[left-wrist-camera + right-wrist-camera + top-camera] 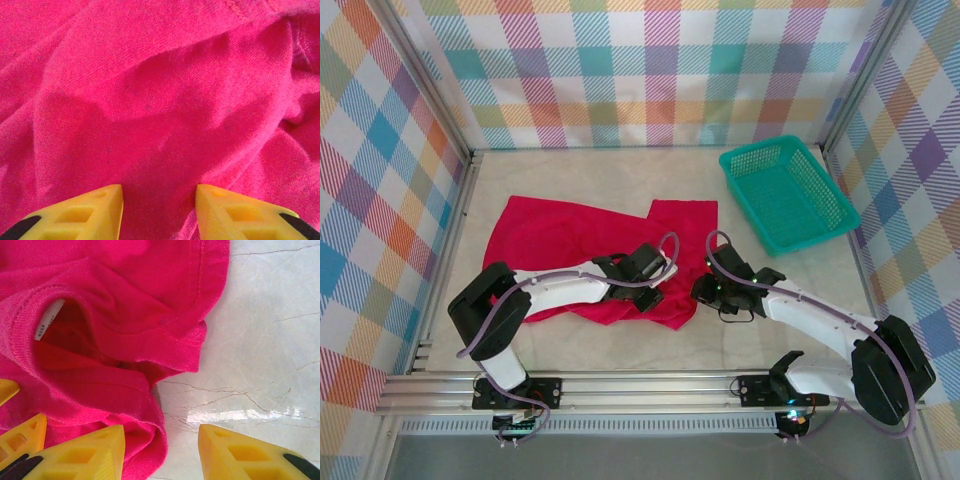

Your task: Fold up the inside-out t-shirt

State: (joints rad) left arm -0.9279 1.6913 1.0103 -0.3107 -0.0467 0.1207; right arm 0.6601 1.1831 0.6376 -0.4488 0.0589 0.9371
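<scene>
The inside-out t-shirt (570,245) lies crumpled and red on the table, left of centre. Its ribbed neck opening (30,355) with the small white label (47,320) faces the right wrist camera. My left gripper (650,296) hovers over the shirt's near right part, its yellow fingers (95,210) spread open with creased red cloth (160,110) beneath. My right gripper (705,290) stands at the shirt's right edge, open. A rolled hem (150,440) lies by its left finger (85,455), while bare table lies under the right finger (240,455).
A teal mesh basket (788,192) stands at the back right, apart from the shirt. The pale marbled table (260,340) extends right of the cloth. The left gripper's yellow fingertips (20,440) show at the right wrist view's lower left. Plaid walls enclose the workspace.
</scene>
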